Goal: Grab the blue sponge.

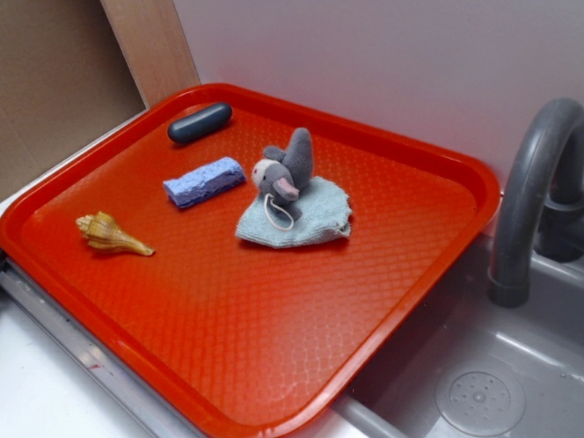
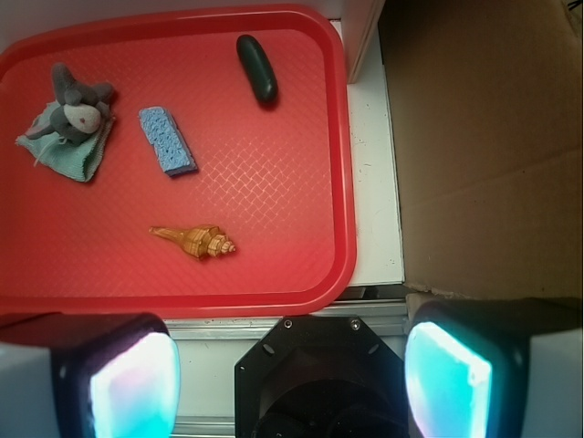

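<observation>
Nothing of the grab is done yet: the blue sponge (image 1: 204,181) (image 2: 167,140) lies untouched on the red tray (image 1: 274,365) (image 2: 274,274). Spread wide and empty, the gripper (image 2: 290,383) hangs well apart from it, beyond the tray's edge, so approach, descent and closing all remain.

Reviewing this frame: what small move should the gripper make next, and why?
Probably travel forward over the red tray toward the blue sponge. The gripper looks open and sits off the tray's near edge, and the sponge lies free between the seashell and the dark oval bar.
</observation>
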Controlling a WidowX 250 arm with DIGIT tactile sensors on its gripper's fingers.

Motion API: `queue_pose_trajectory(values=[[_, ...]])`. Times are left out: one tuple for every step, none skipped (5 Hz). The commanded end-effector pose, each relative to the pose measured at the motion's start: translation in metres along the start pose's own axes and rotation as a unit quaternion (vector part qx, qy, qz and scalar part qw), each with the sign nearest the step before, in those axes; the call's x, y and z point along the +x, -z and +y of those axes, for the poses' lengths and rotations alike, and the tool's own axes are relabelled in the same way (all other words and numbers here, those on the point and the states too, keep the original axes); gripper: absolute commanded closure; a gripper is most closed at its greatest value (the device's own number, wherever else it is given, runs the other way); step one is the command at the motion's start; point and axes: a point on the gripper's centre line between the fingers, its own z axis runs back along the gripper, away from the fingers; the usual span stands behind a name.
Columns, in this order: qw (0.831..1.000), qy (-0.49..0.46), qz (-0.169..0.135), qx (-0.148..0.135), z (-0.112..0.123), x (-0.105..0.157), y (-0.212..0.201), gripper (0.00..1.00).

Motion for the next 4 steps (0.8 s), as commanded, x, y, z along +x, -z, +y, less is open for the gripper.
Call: queue_pose_trajectory(values=[[1.0, 0.0, 0.0, 0.0, 0.0, 0.0, 0.0, 0.0], [0.998, 0.015, -0.054, -0.006, -0.016, 0.025, 0.017, 0.0], [0.996, 0.026, -0.079, -0.015, -0.032, 0.04, 0.028, 0.0], [0.991, 0.064, -0.103, -0.059, -0.059, 0.053, 0.051, 0.0]])
